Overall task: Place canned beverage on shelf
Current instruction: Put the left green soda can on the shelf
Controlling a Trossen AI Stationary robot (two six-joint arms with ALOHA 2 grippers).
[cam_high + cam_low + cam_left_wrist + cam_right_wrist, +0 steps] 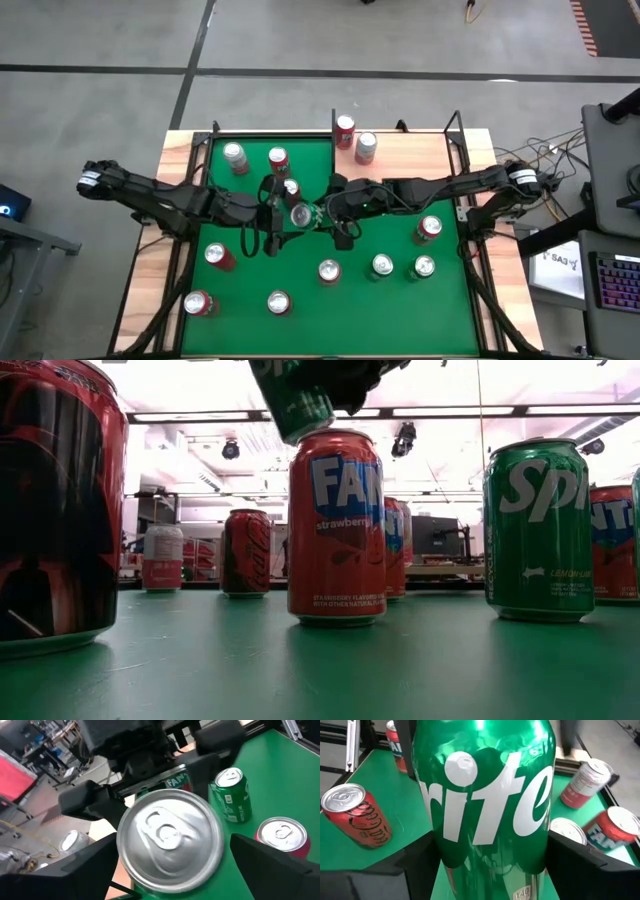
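Note:
A green Sprite can [300,213] hangs tilted above the middle of the green table, between my two grippers. My right gripper [325,212] comes from the table's right and is shut on it. My left gripper [272,215] comes from the left. It is open, and its fingers [265,865] stand on either side of the can's silver top [170,835] with a narrow gap. The low view shows the can [300,405] above a red Fanta can [336,525]. The shelf [410,155], a pale wood board with black rods, lies at the far right and carries two cans [345,130]. My right gripper pinches the green can's side wall [445,845] between its two fingers [570,865], which lie across the can. They reach in from the table's right, slanting slightly down. The can is lifted clear of the table and tilted, its silver top turned toward the left arm.
Several red and green cans stand on the green felt: two far left [234,156], some near left [198,303] and a group near right [382,266], [430,228]. Black frame rods [462,170] border the table's sides.

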